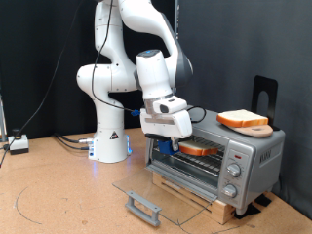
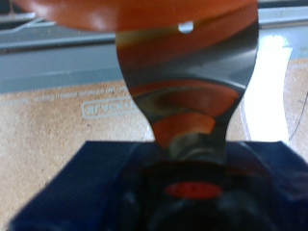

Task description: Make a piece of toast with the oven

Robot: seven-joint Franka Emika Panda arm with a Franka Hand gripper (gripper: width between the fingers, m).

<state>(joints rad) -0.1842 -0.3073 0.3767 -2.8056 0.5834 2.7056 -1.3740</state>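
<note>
the white arm bends forward and down, its gripper (image 1: 168,139) at the mouth of the oven (image 1: 216,161), fingers clamped on a spatula that carries the piece of toast (image 1: 198,148) just inside. two slices in all: this one on the spatula, a second slice (image 1: 242,119) on a round board (image 1: 252,128) atop the oven, above and beyond the gripper. the glass door (image 1: 154,191) lies open flat below the gripper, on the table (image 1: 58,195).
</note>
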